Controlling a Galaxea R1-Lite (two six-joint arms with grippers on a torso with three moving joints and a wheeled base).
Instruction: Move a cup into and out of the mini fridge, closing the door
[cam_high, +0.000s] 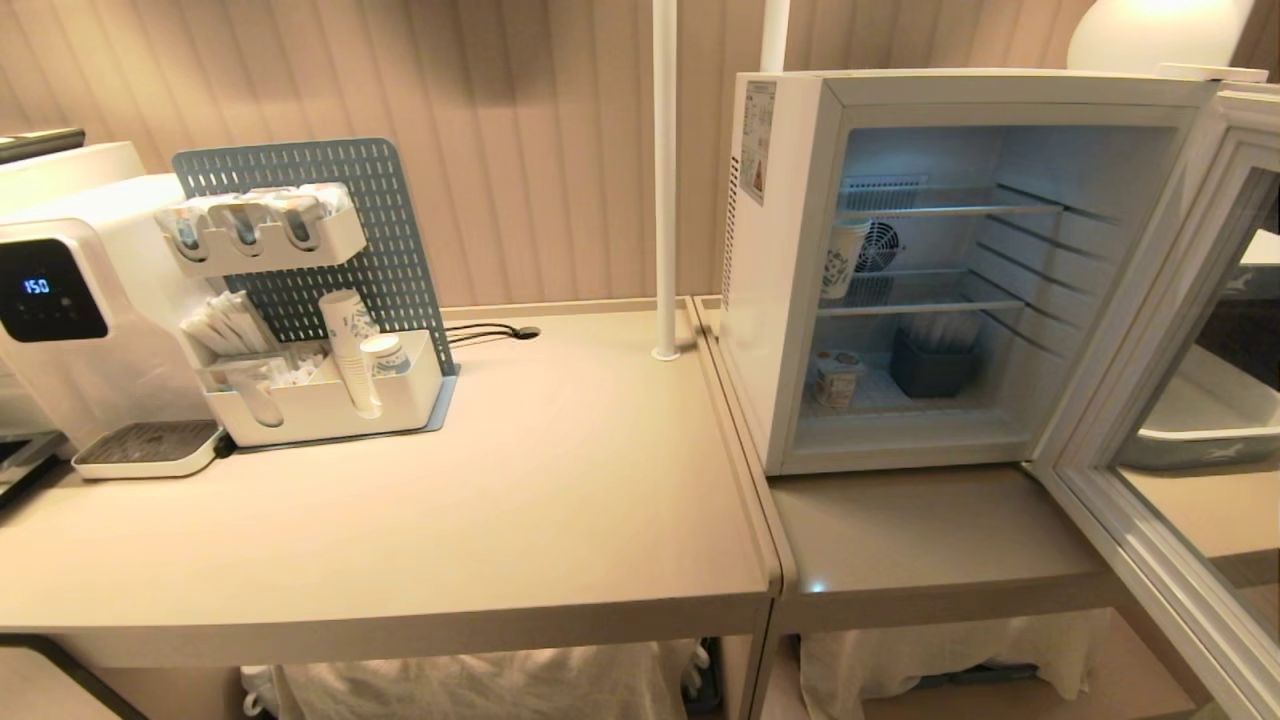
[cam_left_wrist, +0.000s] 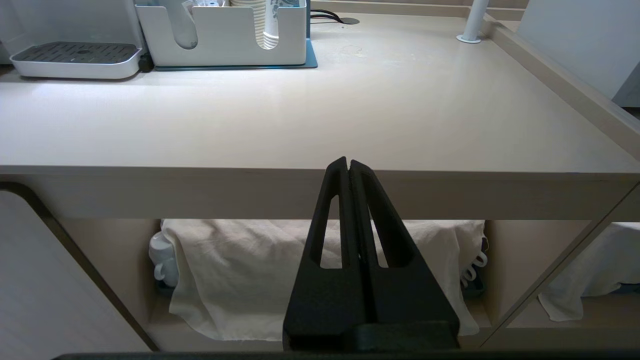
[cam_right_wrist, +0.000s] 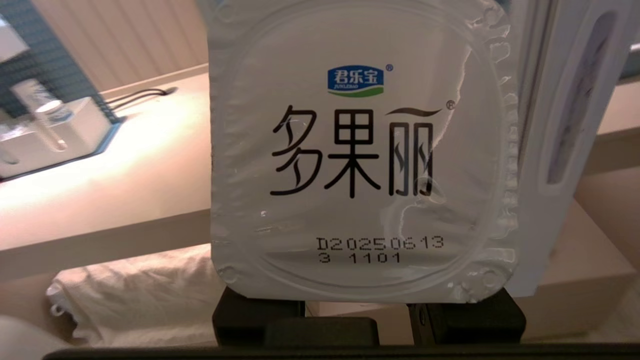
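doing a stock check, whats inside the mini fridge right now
Through the open door, the mini fridge holds a patterned paper cup on the middle shelf, a small yogurt tub and a dark container on the bottom. Container's contents unclear.

Water dispenser (cam_high: 70, 320), pegboard organiser (cam_high: 320, 300)

Cup (cam_right_wrist: 360, 165): white tub, silvery foil lid with black characters and date stamp, clamped in right gripper (cam_right_wrist: 367, 320), lid facing the wrist. Mini fridge (cam_high: 780, 300): lit inside. Door (cam_high: 1170, 400) swung wide open, beside the claw.
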